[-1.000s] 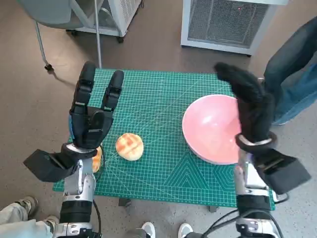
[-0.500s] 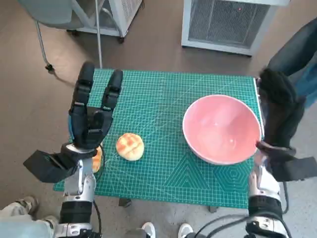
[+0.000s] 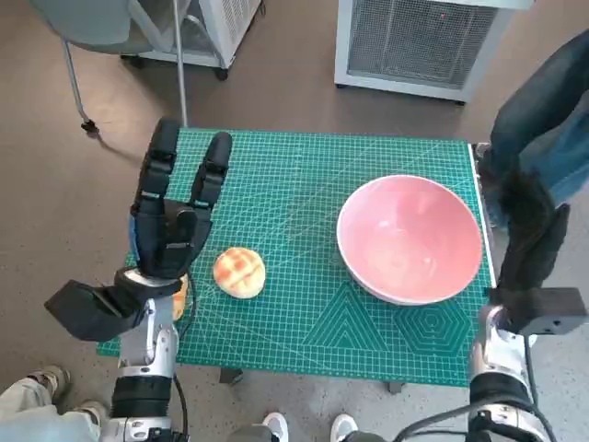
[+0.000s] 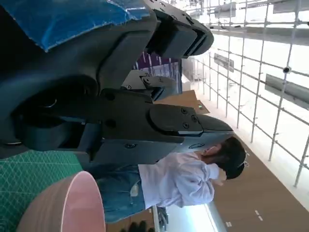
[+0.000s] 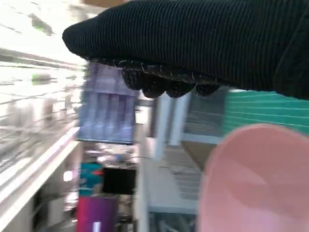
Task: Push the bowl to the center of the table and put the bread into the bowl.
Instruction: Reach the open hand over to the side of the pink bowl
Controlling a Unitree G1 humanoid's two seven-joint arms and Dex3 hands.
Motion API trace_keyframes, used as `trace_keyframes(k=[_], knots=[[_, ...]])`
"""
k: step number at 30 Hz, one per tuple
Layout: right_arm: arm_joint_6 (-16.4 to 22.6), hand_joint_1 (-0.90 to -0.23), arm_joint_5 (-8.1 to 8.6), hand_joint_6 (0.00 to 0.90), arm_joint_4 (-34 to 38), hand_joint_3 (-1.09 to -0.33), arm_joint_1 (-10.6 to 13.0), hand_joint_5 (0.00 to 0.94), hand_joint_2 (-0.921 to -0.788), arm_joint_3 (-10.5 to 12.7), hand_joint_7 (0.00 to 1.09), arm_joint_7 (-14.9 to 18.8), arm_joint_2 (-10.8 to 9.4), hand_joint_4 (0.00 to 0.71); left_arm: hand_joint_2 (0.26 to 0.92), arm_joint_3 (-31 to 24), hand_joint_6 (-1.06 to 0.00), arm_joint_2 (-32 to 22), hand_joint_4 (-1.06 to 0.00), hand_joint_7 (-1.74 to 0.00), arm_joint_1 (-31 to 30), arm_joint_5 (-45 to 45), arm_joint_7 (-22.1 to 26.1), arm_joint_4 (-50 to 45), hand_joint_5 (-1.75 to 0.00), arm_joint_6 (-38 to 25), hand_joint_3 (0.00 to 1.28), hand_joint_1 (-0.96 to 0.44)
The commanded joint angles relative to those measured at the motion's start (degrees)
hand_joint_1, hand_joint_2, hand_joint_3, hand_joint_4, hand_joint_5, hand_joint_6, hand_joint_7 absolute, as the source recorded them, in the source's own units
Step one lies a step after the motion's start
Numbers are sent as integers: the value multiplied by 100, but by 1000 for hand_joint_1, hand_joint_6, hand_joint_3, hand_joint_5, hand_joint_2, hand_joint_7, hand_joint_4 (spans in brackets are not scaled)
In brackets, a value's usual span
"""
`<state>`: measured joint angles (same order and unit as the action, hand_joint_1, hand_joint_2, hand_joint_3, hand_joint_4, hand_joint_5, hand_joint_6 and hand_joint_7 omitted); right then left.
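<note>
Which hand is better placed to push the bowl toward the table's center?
The right hand. It hangs just off the table's right edge beside the pink bowl, on the side away from center. The left hand is raised over the far left, near the bread.

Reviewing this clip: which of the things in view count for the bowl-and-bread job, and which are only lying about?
Job:
pink bowl, on the table's right side
bread, on the green mat
left hand, over the mat, holding nothing
right hand, just off the table's right edge beside the bowl

Lying about:
white unit on the floor
chair
person's leg
</note>
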<state>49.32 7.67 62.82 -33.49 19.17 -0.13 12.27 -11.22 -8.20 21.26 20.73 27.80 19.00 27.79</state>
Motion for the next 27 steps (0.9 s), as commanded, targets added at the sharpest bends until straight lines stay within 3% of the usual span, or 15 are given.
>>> trace_keyframes(k=[1,3,9,16,27], knots=[[-296,-521,229,-1,366,-858,-59,0,-921,102,545,184,-189,180,902,7,-377,6,-397,-1,-93,18,-36,-159,-1,-74,0,-182],[-428,-518,333,2,444,-854,-106,0,-921,137,542,294,-278,178,901,10,-377,-1,-398,-1,-105,10,-48,-194,-1,-91,0,-183],[-731,-521,352,6,560,-849,-265,0,-921,84,536,405,-452,173,901,-15,-377,-34,-397,0,-116,-6,-73,-216,0,-103,0,-184],[-1033,-535,521,9,680,-834,-543,0,-921,157,534,622,-649,165,903,-45,-377,-75,-396,0,-144,-18,-75,-223,0,-75,1,-189],[-1435,-535,630,6,909,-816,-1034,2,-921,259,515,700,-817,168,902,-63,-383,-87,-397,-3,-265,-27,-174,-397,-1,-116,0,-187]])
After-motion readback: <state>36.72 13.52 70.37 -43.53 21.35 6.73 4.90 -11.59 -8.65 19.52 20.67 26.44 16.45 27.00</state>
